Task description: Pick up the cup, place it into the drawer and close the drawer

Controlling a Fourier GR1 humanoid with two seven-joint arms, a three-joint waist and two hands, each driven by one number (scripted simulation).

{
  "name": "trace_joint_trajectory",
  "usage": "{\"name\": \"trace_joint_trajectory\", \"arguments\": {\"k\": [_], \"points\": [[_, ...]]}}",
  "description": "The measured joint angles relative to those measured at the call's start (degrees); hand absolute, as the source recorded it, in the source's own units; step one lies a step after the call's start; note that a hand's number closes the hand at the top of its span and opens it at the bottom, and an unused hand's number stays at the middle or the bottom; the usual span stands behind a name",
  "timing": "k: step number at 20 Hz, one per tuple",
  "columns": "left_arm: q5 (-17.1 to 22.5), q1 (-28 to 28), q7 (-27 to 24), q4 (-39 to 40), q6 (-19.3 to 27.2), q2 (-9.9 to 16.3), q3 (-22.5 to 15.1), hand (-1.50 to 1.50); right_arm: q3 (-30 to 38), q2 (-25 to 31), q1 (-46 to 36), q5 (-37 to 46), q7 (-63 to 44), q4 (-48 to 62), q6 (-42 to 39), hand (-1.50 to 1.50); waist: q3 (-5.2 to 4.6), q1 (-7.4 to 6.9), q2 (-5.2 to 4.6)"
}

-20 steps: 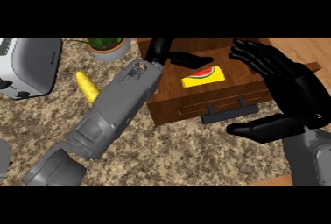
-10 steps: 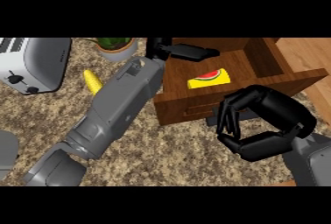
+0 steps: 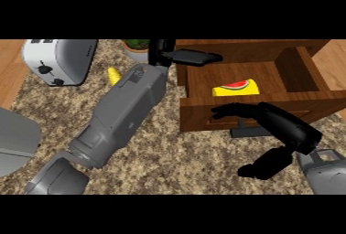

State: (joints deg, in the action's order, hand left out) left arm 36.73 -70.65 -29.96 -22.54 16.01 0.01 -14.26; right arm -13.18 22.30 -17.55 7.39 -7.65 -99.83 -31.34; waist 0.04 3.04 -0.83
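Wooden drawer (image 3: 202, 82) open, yellow cup (image 3: 236, 87) inside, right robot hand (image 3: 270, 121) fingers straight on drawer front, left robot hand (image 3: 186, 55) spread.

Wooden drawer (image 3: 202, 107) open, yellow cup (image 3: 236, 87) inside

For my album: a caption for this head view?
Right hand at the open drawer front, yellow cup inside; left hand above.

I see a speckled granite counter (image 3: 175, 160) carrying a silver toaster (image 3: 57, 59) at its upper left, a yellow banana (image 3: 113, 76) beside it, a potted plant (image 3: 137, 47) near the top, and an open wooden drawer box (image 3: 202, 112) at right.
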Motion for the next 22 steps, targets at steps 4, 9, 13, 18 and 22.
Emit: {"name": "trace_joint_trajectory", "arguments": {"k": [4,9,13,18,22], "points": [[0.9,2.5,-1.4,-1.5,-1.0,0.0,0.4,-1.50,-4.0,-1.7,0.7,9.6,4.4,8.5,4.6,-1.50,0.01,-2.23,0.20],[1.3,5.6,-1.9,-4.8,-2.3,0.7,0.8,-1.50,-7.0,-3.4,-3.3,17.6,11.9,25.2,8.8,1.50,0.05,-4.80,0.26],[1.3,9.6,-1.9,-7.6,-4.2,2.8,0.8,-1.50,-6.3,-4.9,-8.9,21.4,17.0,39.2,12.6,1.50,0.05,-6.35,0.26],[1.8,13.4,-0.5,-11.8,-6.9,5.9,0.9,-1.50,-1.9,-5.2,-16.2,22.1,25.0,52.6,17.3,1.50,-0.02,-8.39,0.25],[2.0,15.7,0.3,-14.5,-8.6,7.2,0.8,-1.50,2.6,-5.0,-23.0,21.1,28.1,61.2,20.1,1.50,0.15,-9.67,-0.33]]}}
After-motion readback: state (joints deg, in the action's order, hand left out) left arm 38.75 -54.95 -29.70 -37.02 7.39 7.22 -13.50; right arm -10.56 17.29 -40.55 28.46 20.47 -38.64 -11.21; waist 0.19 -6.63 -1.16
